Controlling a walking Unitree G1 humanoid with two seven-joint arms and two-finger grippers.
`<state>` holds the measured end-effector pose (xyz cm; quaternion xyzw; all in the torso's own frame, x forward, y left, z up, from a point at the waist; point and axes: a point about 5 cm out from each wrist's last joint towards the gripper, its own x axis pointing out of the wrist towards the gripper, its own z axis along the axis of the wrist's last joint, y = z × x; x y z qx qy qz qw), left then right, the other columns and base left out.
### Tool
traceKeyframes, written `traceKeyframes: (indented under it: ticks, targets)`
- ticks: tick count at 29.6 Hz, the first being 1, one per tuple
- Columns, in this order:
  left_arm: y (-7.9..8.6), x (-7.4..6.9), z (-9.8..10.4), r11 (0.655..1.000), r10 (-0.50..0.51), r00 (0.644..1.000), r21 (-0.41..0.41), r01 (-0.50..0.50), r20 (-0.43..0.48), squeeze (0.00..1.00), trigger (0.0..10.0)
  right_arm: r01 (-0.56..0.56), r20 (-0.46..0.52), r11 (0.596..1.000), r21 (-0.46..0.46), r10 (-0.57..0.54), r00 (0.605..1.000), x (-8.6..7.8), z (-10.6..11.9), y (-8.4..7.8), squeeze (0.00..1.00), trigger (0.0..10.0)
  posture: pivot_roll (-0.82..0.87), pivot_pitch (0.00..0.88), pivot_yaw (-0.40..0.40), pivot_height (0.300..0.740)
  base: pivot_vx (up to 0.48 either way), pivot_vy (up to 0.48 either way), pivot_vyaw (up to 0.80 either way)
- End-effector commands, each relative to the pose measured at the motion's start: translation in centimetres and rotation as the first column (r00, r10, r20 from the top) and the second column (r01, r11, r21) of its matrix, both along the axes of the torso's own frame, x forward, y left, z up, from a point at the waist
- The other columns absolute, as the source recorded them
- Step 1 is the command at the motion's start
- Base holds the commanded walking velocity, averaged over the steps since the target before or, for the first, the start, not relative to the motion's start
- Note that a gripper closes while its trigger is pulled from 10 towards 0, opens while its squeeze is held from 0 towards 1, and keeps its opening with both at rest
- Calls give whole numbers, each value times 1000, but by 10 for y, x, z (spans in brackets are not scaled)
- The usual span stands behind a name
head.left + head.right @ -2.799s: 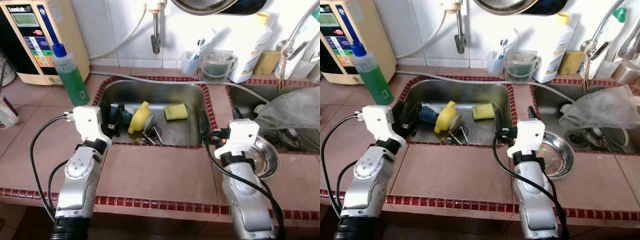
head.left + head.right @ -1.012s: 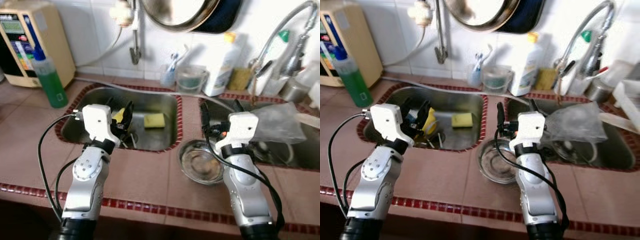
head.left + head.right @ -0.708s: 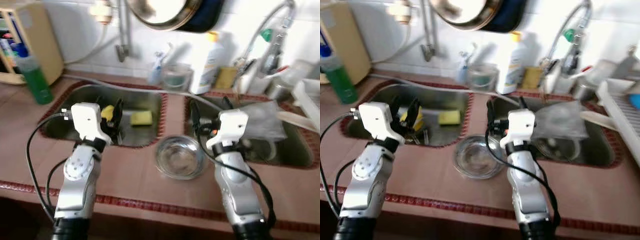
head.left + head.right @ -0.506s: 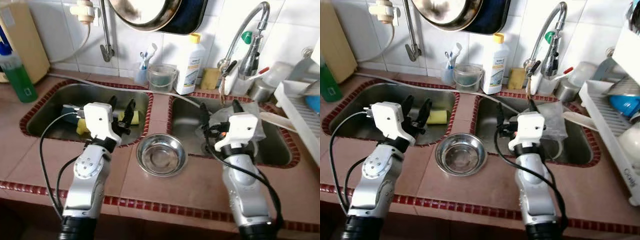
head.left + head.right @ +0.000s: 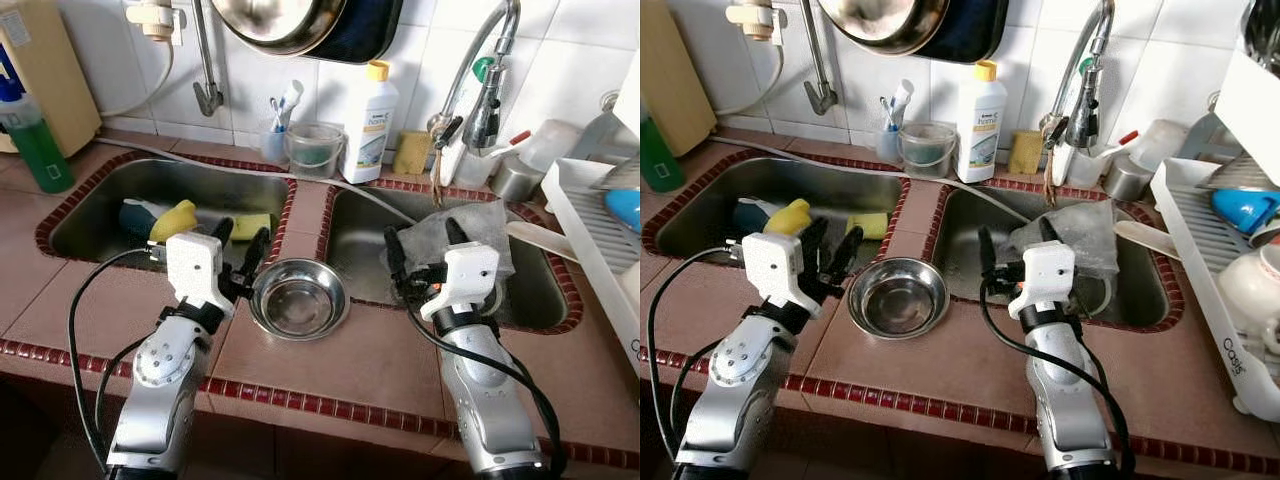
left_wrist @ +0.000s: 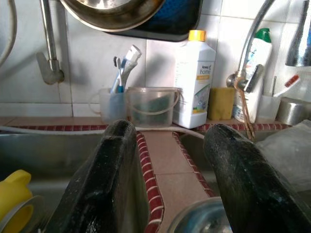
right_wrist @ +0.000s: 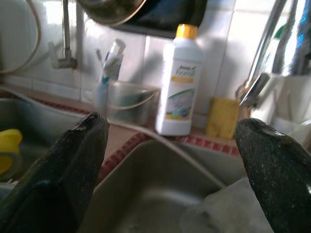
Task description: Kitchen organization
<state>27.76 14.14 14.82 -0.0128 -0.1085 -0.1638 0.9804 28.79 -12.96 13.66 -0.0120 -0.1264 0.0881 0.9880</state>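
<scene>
Tiled counter (image 5: 330, 370) | left end effector (image 5: 240, 258) wide, empty | right end effector (image 5: 420, 252) wide, empty

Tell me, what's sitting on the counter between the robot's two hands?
A steel bowl sits on the tiled counter strip between the left hand and right hand, closer to the left one, seen in both eye views.

Steel bowl (image 5: 299, 298), upright, empty, on tiled counter between sinks

Glossy steel bowl (image 5: 299, 297) on matt reddish tile counter (image 5: 330, 370); dull stainless sinks (image 5: 770, 195); white plastic bottle (image 5: 366, 125); crinkled clear plastic bag (image 5: 1072, 232).
</scene>
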Motion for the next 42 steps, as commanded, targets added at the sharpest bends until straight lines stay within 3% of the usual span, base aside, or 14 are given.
traceKeyframes:
  ticks: [1, 8, 15, 22, 30, 35, 42]
  targets:
    - [-4, -3, 3, 999, -31, 999, 34, 30, 13, 0, 10000, -6, -5, 1000, 9, 6, 1000, -1, 2, -1, 0, 10000, -88, 46, -59, 740, 0, 0, 0]
    - [-21, -24, -2, 981, -166, 986, 99, 166, -1, 0, 10000, -64, -76, 997, -30, 62, 995, 3, -3, -9, 0, 10000, -74, 83, -63, 740, 0, 0, 0]
    - [-28, -35, 4, 967, -226, 974, 125, 224, 0, 0, 10000, -139, -136, 990, -10, 136, 981, 11, 5, -10, 0, 10000, -59, 101, -73, 740, 0, 0, 0]
    - [-35, -41, 7, 952, -262, 965, 167, 256, 13, 0, 10000, -201, -152, 980, 5, 199, 968, 13, 8, -4, 0, 10000, -55, 114, -78, 740, 0, 0, 0]
    - [-43, -41, 15, 950, -273, 961, 170, 263, 37, 0, 10000, -312, -237, 945, 102, 327, 915, 21, 9, 3, 0, 10000, -53, 130, -84, 740, 0, 0, 0]
    - [-45, -49, 1, 922, -311, 950, 242, 301, 5, 0, 10000, -327, -258, 937, 122, 348, 901, 28, 9, 2, 0, 10000, -50, 132, -89, 740, 0, 0, 0]
    - [-44, -56, -4, 910, -337, 941, 252, 330, -18, 0, 10000, -348, -277, 929, 125, 369, 887, 31, 8, 1, 0, 10000, -45, 136, -92, 740, 0, 0, 0]
